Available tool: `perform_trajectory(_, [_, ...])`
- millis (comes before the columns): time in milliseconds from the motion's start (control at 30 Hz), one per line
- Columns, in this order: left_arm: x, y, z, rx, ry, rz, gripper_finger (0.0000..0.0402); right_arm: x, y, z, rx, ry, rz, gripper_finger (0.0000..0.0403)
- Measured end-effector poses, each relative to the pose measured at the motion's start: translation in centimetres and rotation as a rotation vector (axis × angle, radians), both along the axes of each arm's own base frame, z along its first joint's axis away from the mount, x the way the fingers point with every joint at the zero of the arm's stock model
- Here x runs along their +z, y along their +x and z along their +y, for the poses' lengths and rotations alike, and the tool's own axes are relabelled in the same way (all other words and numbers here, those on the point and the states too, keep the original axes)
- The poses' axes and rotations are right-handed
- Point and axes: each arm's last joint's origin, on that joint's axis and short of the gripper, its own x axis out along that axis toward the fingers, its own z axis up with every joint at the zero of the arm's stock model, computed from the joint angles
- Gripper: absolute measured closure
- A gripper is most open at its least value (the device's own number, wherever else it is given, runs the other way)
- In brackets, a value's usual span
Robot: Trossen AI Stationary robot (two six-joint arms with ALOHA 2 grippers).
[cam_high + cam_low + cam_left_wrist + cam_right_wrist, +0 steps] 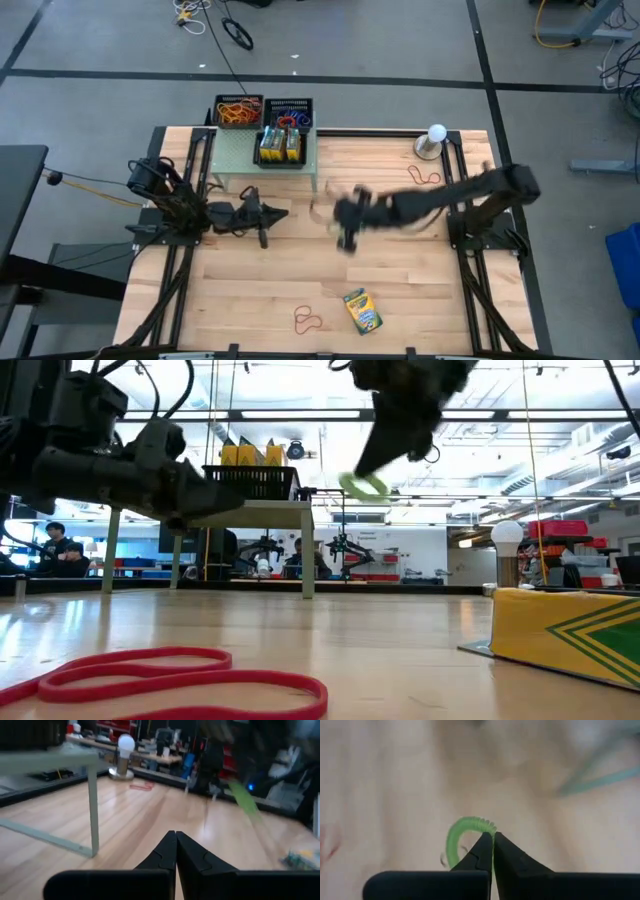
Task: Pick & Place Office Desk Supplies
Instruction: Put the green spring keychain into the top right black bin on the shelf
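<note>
My right gripper [345, 228] is over the middle of the table, shut on a green rubber-band loop [457, 836], which also shows in the low view [365, 486]. My left gripper [268, 214] waits shut and empty near the pale green shelf [240, 160]. Crayon boxes [280, 146] stand on that shelf. Behind it, one black mesh tray [238, 110] holds orange and red bands, and a second tray [291, 113] holds blue and red ones. Another crayon box [362, 310] and a red band [308, 320] lie flat near the table's near edge. A further red band [425, 177] lies far right. My right gripper pinches the green loop between its shut fingertips [485, 846], on one side of the loop [487, 826]. The rest curls out free beside the tips. The fingers come down from above, and the loop [365, 486] hangs just below them, lifted well clear of the table.
A white ball on a grey stand [436, 138] sits at the far right corner. The shelf's legs [92, 805] stand close to my left gripper. Bare wood [250, 290] lies between the arms and the near edge.
</note>
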Motion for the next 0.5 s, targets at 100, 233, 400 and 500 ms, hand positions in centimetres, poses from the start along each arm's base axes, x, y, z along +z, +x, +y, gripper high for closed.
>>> perform_trajectory(100, [-0.3,-0.2,0.1,-0.001,0.017,0.031,0.0392,3.2,-0.5,-5.0,-0.119,-0.066,-0.081,0.0397])
perform_trajectory(233, [-0.3,0.2,0.0,-0.001,0.067,0.057,0.039,7.2,0.0,-12.2,-0.252,-0.188,-0.175,0.0395])
perform_trajectory(400, [0.1,1.0,-0.1,-0.004,0.168,0.067,0.039,10.5,1.6,-21.1,-0.356,-0.314,-0.33,0.0395])
perform_trajectory(500, [0.4,1.5,-0.2,-0.003,0.203,0.059,0.0389,10.7,3.1,-25.4,-0.366,-0.314,-0.38,0.0395])
